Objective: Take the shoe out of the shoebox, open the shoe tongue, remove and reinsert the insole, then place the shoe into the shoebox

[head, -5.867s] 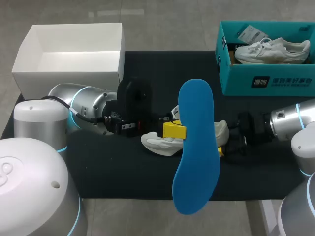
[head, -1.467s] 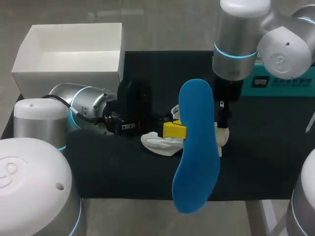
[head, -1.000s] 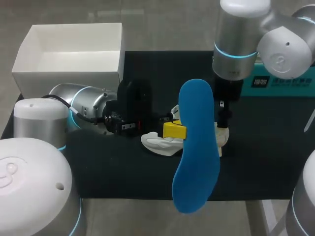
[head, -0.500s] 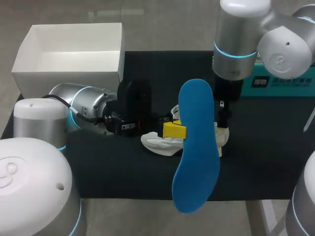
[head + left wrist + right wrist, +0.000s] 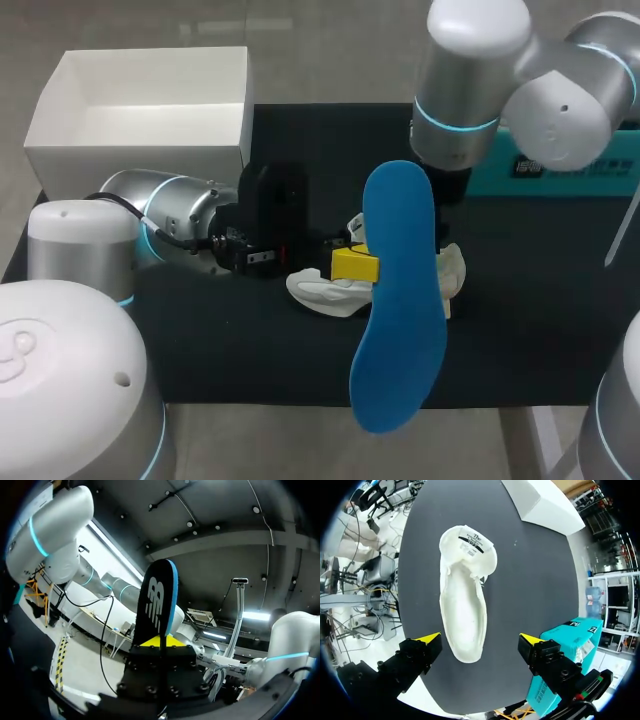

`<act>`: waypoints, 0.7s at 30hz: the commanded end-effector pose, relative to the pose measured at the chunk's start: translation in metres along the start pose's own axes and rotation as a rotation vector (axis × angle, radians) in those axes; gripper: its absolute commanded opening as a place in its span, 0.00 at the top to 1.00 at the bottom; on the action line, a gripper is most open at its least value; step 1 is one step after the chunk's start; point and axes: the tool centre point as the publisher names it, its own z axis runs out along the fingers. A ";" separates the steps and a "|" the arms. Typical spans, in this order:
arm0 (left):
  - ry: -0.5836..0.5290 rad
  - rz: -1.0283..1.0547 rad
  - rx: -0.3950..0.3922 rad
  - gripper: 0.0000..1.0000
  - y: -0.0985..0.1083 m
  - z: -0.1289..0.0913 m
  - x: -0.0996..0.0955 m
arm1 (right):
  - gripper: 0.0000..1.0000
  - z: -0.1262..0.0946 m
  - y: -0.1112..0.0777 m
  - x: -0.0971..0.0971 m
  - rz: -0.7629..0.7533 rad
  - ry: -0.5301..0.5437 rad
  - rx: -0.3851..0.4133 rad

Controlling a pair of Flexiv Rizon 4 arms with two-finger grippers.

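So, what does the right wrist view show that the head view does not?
Only the right wrist view: the whole white shoe, its tongue laid open, and the right gripper open, with a yellow tip on either side of the shoe, apart from it. Only the head view: the blue insole clamped in the left gripper, covering the middle of the shoe. Both: the shoe lying on the black mat, the teal shoebox and the white box.

One white shoe [image 5: 462, 605], one blue insole [image 5: 400, 300], one white box [image 5: 150, 75], one teal shoebox [image 5: 600, 178], one black mat [image 5: 250, 340]
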 end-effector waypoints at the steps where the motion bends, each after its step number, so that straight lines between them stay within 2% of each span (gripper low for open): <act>1: 0.000 0.000 0.001 1.00 0.000 0.000 0.000 | 0.00 0.032 0.021 -0.011 -0.013 0.034 -0.006; 8: 0.000 0.000 0.001 1.00 0.000 0.000 0.000 | 0.00 0.059 0.035 -0.023 -0.026 0.048 -0.027; 17: 0.000 0.000 0.001 1.00 0.000 0.000 0.000 | 0.00 0.079 0.047 -0.026 -0.041 0.058 -0.029; 20: 0.000 0.000 0.001 1.00 0.000 0.000 0.000 | 0.26 0.089 0.050 -0.024 -0.042 0.068 -0.035; 21: 0.000 0.000 0.001 1.00 0.000 0.000 0.000 | 0.39 0.092 0.051 -0.022 -0.044 0.073 -0.027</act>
